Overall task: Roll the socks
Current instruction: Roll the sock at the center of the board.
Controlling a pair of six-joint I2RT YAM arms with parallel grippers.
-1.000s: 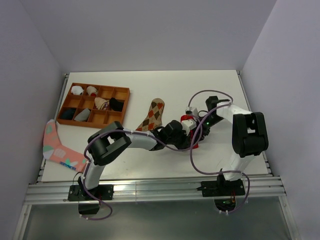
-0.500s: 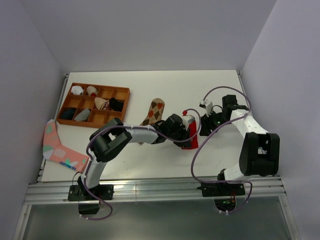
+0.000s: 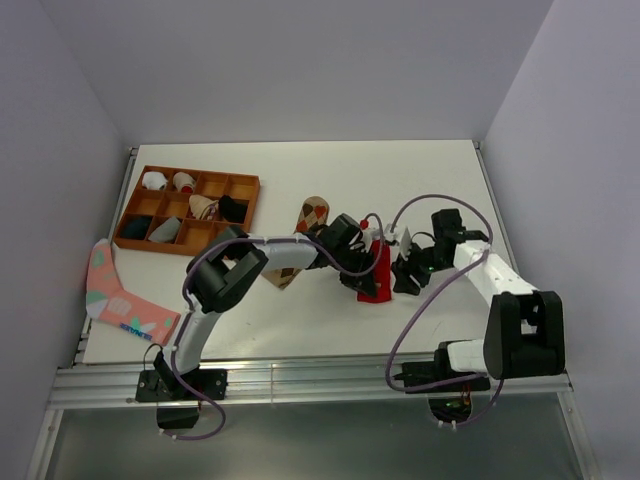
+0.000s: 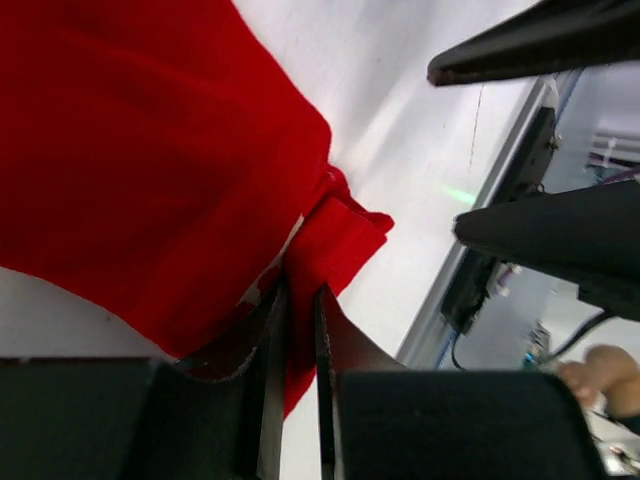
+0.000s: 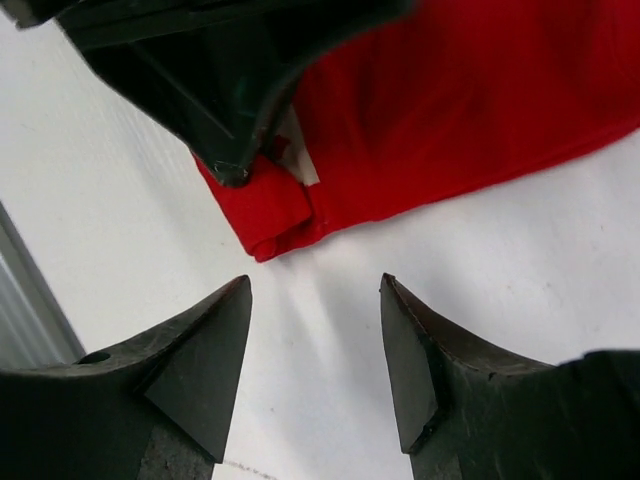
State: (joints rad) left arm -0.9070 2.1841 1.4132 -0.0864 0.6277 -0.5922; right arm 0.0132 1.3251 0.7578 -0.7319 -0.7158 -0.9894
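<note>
White tabletop (image 3: 300, 320) boxed in by pale lavender walls (image 3: 300, 70), pretty bare setup. Closest to the front edge, over at the left side, a pink sock (image 3: 118, 295) with teal and white markings lies flat, well away from the action.

Middle of the table is where it's all happening. The red sock (image 3: 377, 280) lies there with both arms reaching in at it. The left gripper (image 3: 362, 262) comes in from the left and is pinched down narrow on the sock. In the left wrist view the fingers (image 4: 270, 400) are nearly together, with a fold of the red fabric (image 4: 150, 150) squeezed between them. The right gripper (image 3: 405, 270) sits just to the right of the sock, spread wide and holding nothing. From its own camera you see bare table between the two fingers (image 5: 190, 360), and the folded end of the sock (image 5: 280, 215) is just past the tips, not touching them. The tips don't touch the table.

A bit farther back and left, the argyle sock (image 3: 312, 212) lies under the left arm, so only part of it shows.

Farthest back on the left is a wooden tray (image 3: 205, 174) with compartments, several holding small bundles (image 3: 153, 181).
</note>
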